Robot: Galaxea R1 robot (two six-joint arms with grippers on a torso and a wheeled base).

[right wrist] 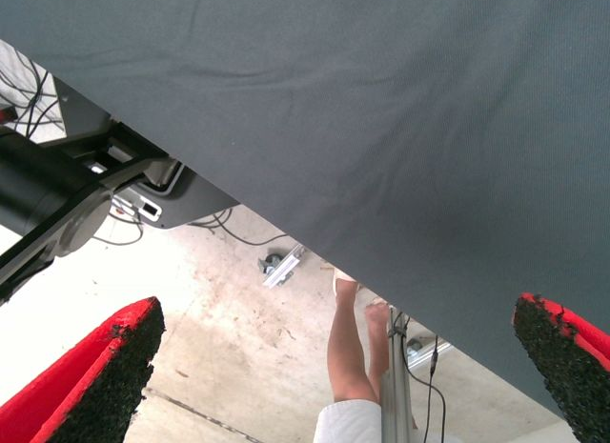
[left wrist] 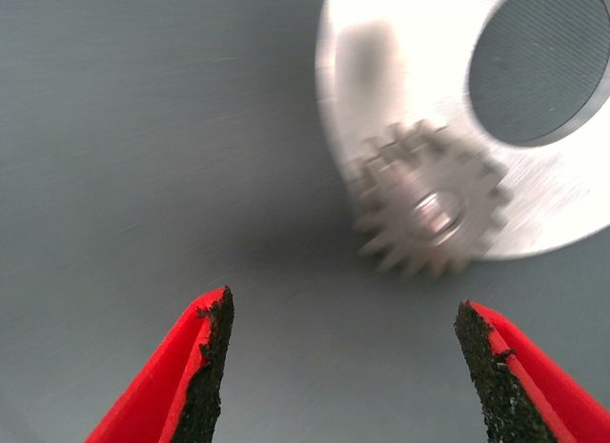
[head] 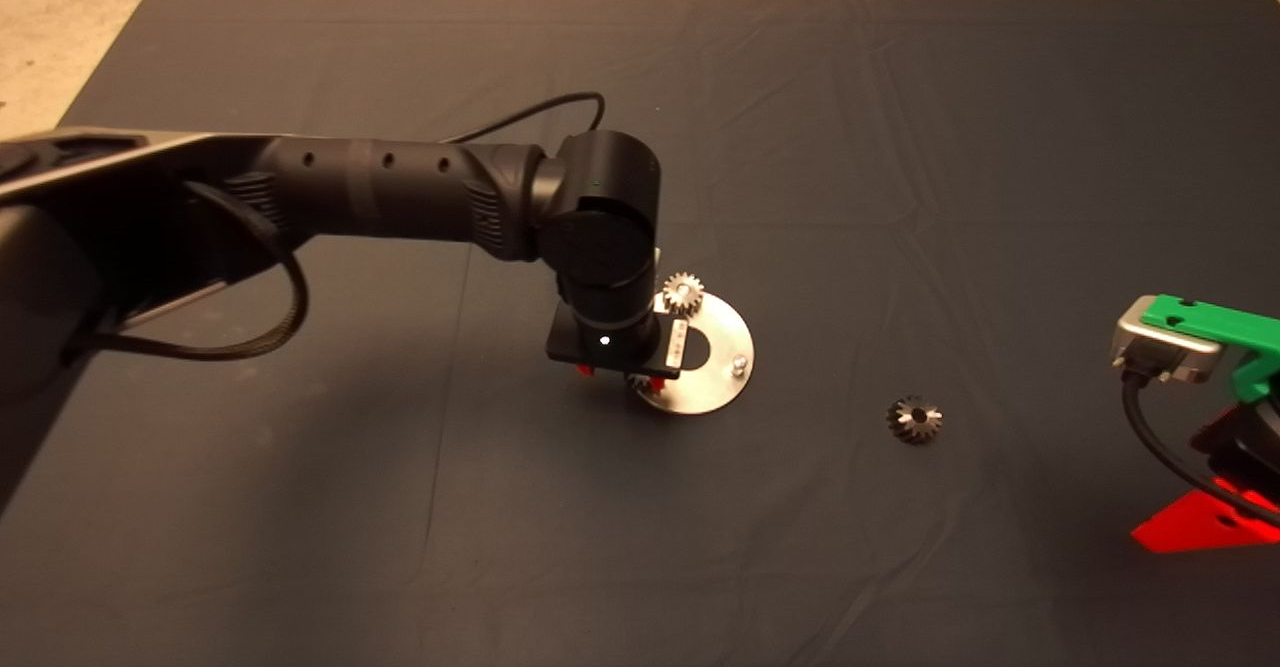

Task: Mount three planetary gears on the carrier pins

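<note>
Just beyond the left hand's half-open, empty fingers, a gear sits on the disc's pin.

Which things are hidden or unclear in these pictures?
- Head view: the left wrist covers part of the disc and most of a gear.
- Left wrist view: the disc is cut by the edge; the gear is blurred.
- Head view: the right pincer is cut by the edge.

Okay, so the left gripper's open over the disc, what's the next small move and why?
Probably lift the left gripper clear of the disc. Its fingers are open and empty, and a gear already sits on a pin there. Another gear is seated too, so the loose gear on the mat comes next.
</note>
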